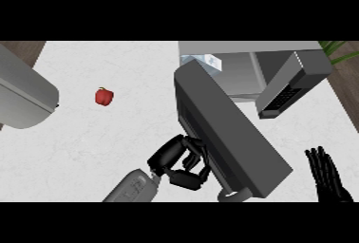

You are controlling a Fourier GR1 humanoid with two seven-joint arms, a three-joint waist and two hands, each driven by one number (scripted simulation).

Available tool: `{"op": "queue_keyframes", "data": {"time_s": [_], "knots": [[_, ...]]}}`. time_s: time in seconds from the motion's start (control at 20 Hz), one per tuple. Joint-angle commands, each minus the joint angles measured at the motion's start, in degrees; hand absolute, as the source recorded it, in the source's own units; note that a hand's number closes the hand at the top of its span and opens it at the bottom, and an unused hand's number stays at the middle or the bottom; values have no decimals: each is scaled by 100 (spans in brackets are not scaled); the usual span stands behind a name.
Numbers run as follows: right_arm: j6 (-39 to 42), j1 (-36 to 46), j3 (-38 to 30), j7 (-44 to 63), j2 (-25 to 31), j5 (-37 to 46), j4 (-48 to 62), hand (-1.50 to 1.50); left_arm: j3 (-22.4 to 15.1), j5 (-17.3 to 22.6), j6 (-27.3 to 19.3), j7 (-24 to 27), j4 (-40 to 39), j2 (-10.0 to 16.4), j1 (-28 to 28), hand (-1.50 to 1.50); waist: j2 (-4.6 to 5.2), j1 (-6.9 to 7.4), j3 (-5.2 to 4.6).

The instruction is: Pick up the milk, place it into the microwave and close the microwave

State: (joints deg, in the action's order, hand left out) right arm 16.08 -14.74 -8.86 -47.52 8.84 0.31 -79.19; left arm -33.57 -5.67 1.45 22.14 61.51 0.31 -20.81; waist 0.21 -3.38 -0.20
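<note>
A white, faintly veined worktop (pixel 105 137) filled most of the view, with dark wood past its far left and right edges and green leaves (pixel 339 51) at the far right corner. On it stood one microwave (pixel 238 46) with its door (pixel 235 137) swung wide open, one large grey appliance (pixel 21 92) at the left, and one red pepper (pixel 104 96) lying apart between them. One milk carton (pixel 204 61) sat inside the microwave, at the left of its cavity. The left robot hand (pixel 174 159) was clenched, grasping nothing, at the door's outer face; the right robot hand (pixel 328 175) rested released, fingers up, at the lower right
</note>
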Motion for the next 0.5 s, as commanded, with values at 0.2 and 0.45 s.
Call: {"op": "queue_keyframes", "data": {"time_s": [0.2, 0.45], "knots": [[651, -431, 83, 710, 287, -637, -1482, -150, -1290, 1364, -1455, 645, -1105, -29, -681, 150, 49, -213, -9], [615, -473, 278, 1040, 239, -664, -2050, -150, -1836, 2074, -1629, 546, -1358, -29, -972, 150, 94, -390, -14]]}}
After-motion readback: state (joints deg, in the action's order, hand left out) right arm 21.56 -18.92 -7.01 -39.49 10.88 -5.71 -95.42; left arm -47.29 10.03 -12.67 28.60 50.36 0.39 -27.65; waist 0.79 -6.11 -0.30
